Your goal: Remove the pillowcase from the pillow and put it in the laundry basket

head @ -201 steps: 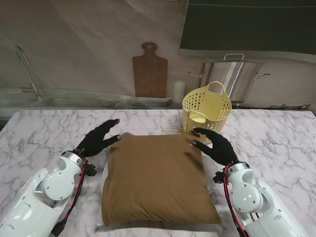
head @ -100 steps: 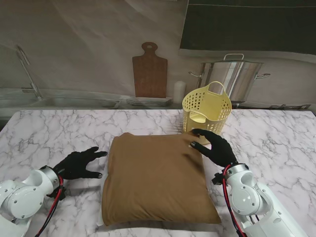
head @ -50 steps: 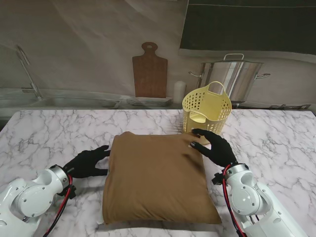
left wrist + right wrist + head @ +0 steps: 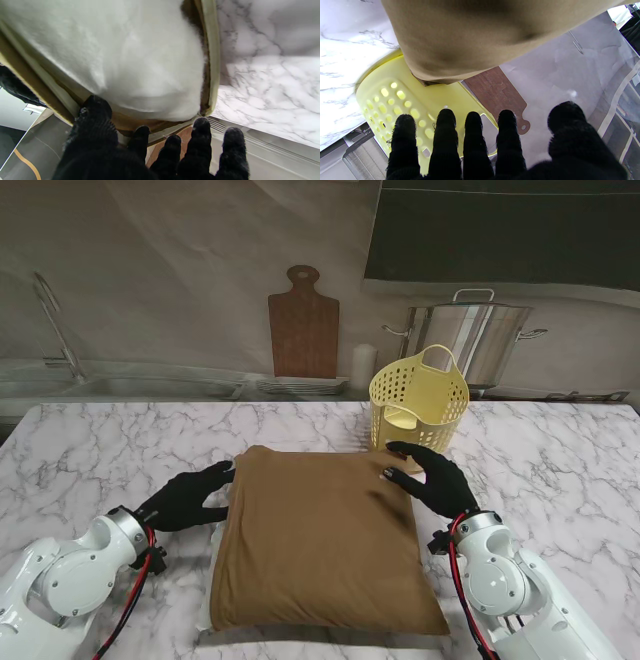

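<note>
The pillow in its brown pillowcase (image 4: 320, 535) lies at centre frame on the marble table (image 4: 90, 445). The left hand (image 4: 188, 498) sits at its left edge, fingers spread at the open hem where white filling (image 4: 125, 55) shows, positioned to grip it. The right hand (image 4: 430, 478), fingers spread, rests on the upper right corner, presumably as an anchor. The laundry basket (image 4: 419, 402) stands just beyond, ready to receive the case.

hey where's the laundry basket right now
In the stand view the yellow laundry basket stands upright on the table's far right side, just beyond the pillow's far right corner and the right hand.
</note>
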Robot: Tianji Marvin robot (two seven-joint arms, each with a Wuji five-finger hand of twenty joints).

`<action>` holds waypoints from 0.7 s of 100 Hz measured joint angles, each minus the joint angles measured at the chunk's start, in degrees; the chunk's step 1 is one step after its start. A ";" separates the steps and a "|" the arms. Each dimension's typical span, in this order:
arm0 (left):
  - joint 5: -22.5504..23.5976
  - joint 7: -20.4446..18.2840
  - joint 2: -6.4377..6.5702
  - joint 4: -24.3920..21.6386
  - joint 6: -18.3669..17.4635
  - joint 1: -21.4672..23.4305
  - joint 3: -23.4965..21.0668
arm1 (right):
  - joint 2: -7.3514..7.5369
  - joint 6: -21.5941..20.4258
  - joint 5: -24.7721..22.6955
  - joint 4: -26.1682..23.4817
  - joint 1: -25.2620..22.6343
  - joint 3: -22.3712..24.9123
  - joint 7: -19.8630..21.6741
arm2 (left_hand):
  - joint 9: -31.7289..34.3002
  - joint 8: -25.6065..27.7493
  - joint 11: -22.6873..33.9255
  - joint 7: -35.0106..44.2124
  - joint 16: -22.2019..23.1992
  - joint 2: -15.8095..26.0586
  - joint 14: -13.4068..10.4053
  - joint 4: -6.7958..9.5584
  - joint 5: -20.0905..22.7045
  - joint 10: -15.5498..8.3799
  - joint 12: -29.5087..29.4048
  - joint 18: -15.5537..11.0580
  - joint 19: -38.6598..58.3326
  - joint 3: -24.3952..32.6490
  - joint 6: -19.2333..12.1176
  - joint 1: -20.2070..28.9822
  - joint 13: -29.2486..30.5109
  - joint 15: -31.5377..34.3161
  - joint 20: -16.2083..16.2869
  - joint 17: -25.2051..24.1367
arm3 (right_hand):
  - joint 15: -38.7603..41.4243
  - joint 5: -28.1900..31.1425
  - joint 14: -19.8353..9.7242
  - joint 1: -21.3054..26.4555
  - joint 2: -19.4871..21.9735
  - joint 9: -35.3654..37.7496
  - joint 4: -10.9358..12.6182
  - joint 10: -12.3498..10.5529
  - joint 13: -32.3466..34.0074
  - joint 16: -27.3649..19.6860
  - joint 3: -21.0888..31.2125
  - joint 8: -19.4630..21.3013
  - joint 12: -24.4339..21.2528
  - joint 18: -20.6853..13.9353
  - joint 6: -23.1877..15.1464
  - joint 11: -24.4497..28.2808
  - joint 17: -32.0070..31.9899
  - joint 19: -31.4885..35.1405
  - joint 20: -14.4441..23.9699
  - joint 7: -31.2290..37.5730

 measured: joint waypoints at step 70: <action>-2.29 -3.90 0.68 3.19 0.96 -7.90 11.97 | 0.07 -0.37 0.08 -0.06 0.11 -0.45 0.45 | 0.00 -0.69 0.00 -1.22 0.00 1.84 0.65 0.55 -2.25 -2.16 0.02 0.00 0.00 0.00 1.98 -0.69 -0.16 -0.34 0.07 0.00 | 0.00 -0.59 0.00 0.00 -0.09 0.00 0.00 0.00 0.00 0.00 0.00 0.00 0.00 0.00 0.00 0.00 0.00 0.00 0.00 -0.12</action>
